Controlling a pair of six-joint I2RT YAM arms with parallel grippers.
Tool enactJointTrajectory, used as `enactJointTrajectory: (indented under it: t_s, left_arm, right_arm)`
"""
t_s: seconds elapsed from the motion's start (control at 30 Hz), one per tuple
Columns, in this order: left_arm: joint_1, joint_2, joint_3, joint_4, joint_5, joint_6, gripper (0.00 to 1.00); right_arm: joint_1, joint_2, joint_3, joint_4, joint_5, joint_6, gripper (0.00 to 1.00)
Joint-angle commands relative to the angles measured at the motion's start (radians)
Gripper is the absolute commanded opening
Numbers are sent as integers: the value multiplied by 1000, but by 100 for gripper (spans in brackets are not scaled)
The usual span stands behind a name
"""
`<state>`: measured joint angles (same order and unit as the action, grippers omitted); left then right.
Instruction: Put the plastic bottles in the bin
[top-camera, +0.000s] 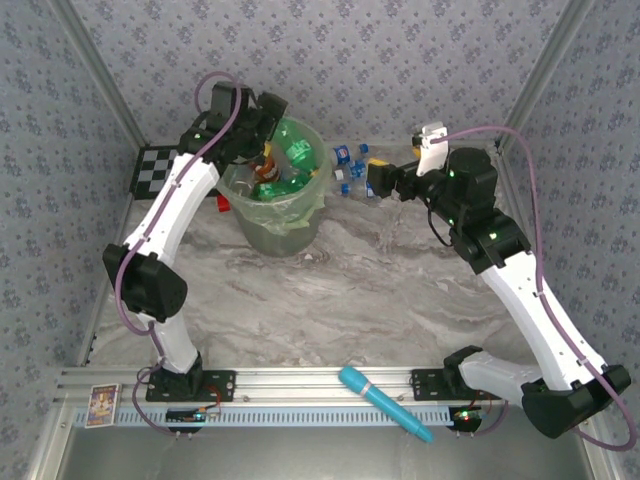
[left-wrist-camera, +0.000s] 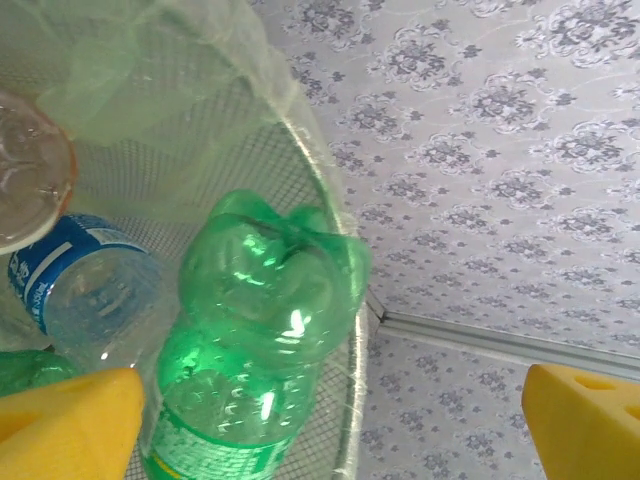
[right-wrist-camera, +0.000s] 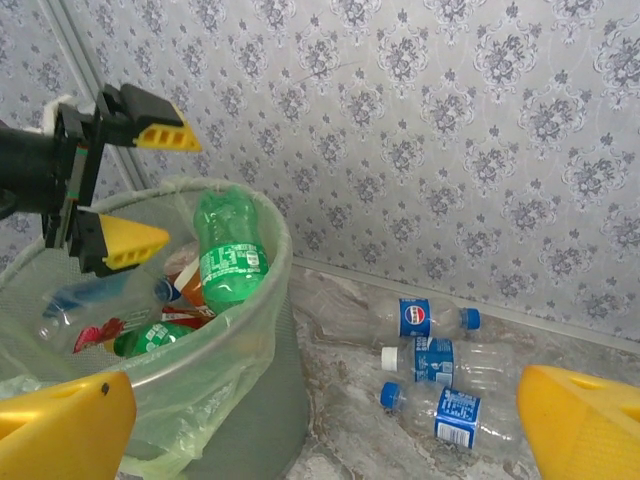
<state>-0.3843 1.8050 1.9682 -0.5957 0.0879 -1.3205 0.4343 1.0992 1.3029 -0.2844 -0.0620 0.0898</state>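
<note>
In bin (top-camera: 285, 235): green bottle (right-wrist-camera: 228, 255) atop other bottles (right-wrist-camera: 95, 295). Above rim, left gripper (right-wrist-camera: 165, 190) spread wide, gripping nothing; right gripper (top-camera: 372, 182) likewise.

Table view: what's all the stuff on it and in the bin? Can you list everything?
table: one, grey marble, under everything
bin: one, pale green with liner, far left of the table
green bottle: one, green, base up inside the bin
other bottles: several, clear or green, in the bin; exact count hidden
loose bottles: three in the right wrist view, clear with blue labels, lying right of the bin
stick: one, cyan, on the near rail
block: one, red, left of the bin
checkerboard: one, black and white, far left corner
card: one, small, near left corner
left claw: one, yellow tips, open over the bin
right claw: one, yellow tips, open, right of the loose bottles
</note>
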Motion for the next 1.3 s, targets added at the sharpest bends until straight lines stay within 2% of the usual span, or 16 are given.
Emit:
enactJointTrajectory:
  t_s: [0.0, 0.23, 0.5, 0.63, 0.9, 1.1, 1.27]
  left_arm:
    - [4, -23, 27, -49, -23, 14, 97]
    - [7, -55, 30, -63, -44, 42, 96]
    - [-14, -42, 102, -6, 23, 80, 93]
    - [-29, 7, 156, 46, 93, 74, 91]
    - [-43, 160, 332, -32, 131, 112, 92]
    - [-25, 182, 288, -66, 130, 135, 93]
    - [12, 101, 155, -73, 74, 143, 93]
  right_arm:
    - [1, -21, -11, 16, 17, 21, 99]
    - [6, -17, -10, 22, 17, 25, 99]
    - [16, -16, -14, 15, 26, 25, 99]
    - [19, -16, -16, 16, 29, 27, 99]
    - [23, -14, -21, 12, 33, 31, 99]
    - [30, -15, -16, 4, 37, 31, 99]
    - [36, -18, -20, 3, 46, 31, 99]
